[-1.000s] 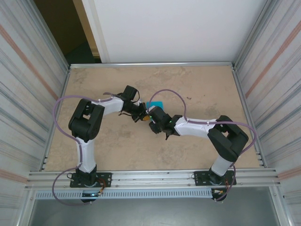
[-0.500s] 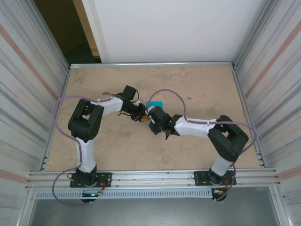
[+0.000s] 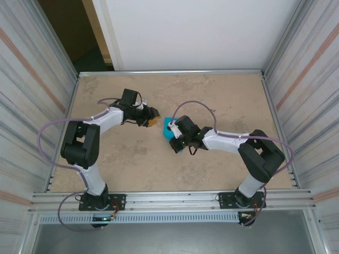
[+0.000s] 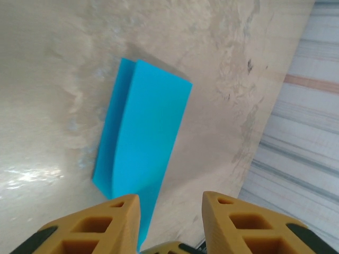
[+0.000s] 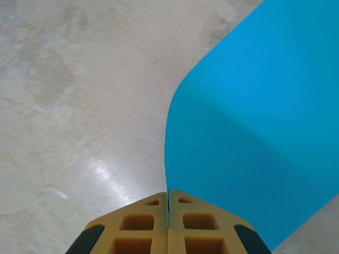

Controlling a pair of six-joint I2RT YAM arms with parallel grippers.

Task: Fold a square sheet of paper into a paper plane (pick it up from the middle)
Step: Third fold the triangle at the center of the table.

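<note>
My left gripper [image 4: 172,211] has its fingers parted a little with nothing between them, just left of the folded blue paper [image 4: 143,132] near the middle of the table [image 3: 106,159]. My right gripper [image 5: 168,193] is pinched tight on the paper's edge.

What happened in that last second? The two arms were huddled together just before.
The left gripper opened, released the square sheet of paper and pulled back to its own left. The right gripper closed on the sheet's edge. The right arm stayed near the middle of the table.
</note>
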